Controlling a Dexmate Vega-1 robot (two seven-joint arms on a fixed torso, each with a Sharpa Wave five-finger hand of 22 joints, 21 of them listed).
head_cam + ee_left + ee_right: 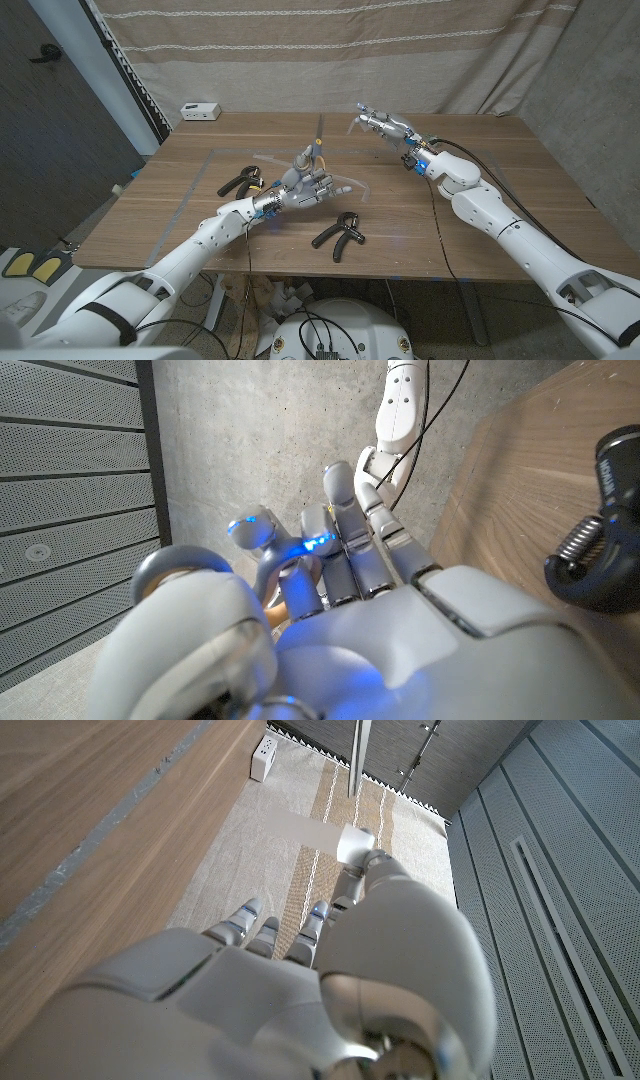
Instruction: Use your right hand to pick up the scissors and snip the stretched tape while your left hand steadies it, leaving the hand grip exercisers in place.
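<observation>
My left hand sits over the middle of the table. Its thumb and fingers curl around the scissors. My right hand is raised over the far side of the table. A pale strip of tape runs to its fingertips, which seem to pinch the end. One black hand grip exerciser lies left of my left hand. Another exerciser lies in front of it and also appears close by in the left wrist view.
A white box sits at the table's far left corner. A clear scrap lies on the wood right of my left hand. A curtain hangs behind the table, and a taped outline marks its left half.
</observation>
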